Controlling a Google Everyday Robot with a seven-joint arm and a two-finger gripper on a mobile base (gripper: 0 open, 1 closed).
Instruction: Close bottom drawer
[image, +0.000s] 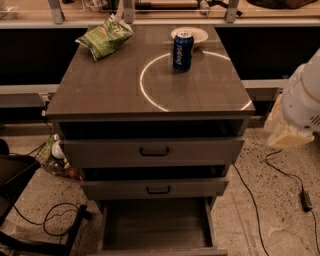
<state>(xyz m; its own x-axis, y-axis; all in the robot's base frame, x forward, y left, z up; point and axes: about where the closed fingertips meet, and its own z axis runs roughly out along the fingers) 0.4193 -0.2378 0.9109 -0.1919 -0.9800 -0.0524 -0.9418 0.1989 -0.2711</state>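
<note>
The bottom drawer (157, 225) is pulled far out at the foot of the grey-brown cabinet. Its plain grey box is open to view and its front lies at the lower edge of the view. The middle drawer (155, 189) and the top drawer (152, 151), each with a black bar handle, stand slightly out. A white and cream part of my arm (300, 105) hangs at the right edge, beside the cabinet's right side and apart from it. The gripper itself is partly in view.
On the cabinet top (100, 90) stand a blue can (183, 50), a white plate (190, 34) and a green snack bag (105, 37). Black cables (260, 200) run over the speckled floor to the right. A dark chair base (20, 200) is at the lower left.
</note>
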